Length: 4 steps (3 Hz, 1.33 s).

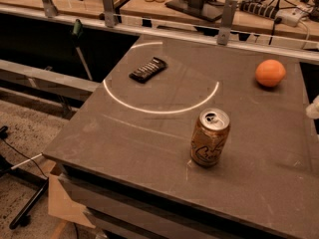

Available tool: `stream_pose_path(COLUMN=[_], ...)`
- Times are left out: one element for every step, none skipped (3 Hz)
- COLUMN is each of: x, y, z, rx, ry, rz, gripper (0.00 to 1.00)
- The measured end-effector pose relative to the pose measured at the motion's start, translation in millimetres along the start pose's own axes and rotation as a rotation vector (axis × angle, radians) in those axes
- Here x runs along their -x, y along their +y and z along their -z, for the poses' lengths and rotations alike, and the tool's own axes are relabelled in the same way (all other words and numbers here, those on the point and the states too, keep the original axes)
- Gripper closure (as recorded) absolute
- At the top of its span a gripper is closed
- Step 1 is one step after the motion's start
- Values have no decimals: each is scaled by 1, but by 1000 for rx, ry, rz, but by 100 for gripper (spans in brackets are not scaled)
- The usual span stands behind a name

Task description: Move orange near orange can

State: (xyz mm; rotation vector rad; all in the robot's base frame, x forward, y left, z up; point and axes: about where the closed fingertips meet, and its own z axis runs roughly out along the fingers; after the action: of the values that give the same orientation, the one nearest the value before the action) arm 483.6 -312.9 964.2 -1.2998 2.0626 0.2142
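Note:
The orange (270, 72) is a round fruit lying on the grey table (124, 138) at the far right. The orange can (210, 137) stands upright nearer the front, silver top and pull tab up, well apart from the orange. Of my gripper (314, 107), only a pale sliver shows at the right edge of the camera view. It is to the right of the can and in front of the orange, and touches neither.
A flat black snack bar (147, 69) lies at the back left of the table, inside a thin white ring (159, 110) marked on the top. A metal rail (164, 31) runs behind the table. Floor and cables lie to the left.

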Motion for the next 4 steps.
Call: stream_pose_path(x=[-18, -15, -23, -28], y=[-36, -37, -43, -71], z=[-1, -7, -10, -9], rx=[-42, -25, -83, -195], ry=[-210, -249, -244, -290], rz=[-55, -73, -113, -146], gripper=[0, 0, 0, 0])
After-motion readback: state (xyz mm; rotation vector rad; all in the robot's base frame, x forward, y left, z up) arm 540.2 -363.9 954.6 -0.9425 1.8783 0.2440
